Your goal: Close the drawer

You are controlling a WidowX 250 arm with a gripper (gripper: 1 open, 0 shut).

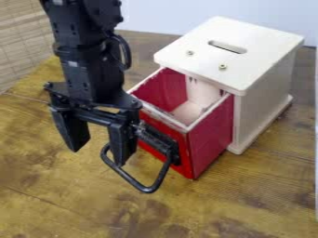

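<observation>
The red drawer stands pulled out of the cream-white cabinet, its pale inside showing. Its black front plate faces lower left, and the large black loop handle sticks out toward the front of the table. My gripper points down just left of the drawer's front, above the handle. Its black fingers stand apart, open, with nothing between them. The right finger is close to the front plate; whether it touches it I cannot tell.
The cabinet has a slot on its top and sits at the right of the worn wooden table. A woven mat or panel lies at the far left edge.
</observation>
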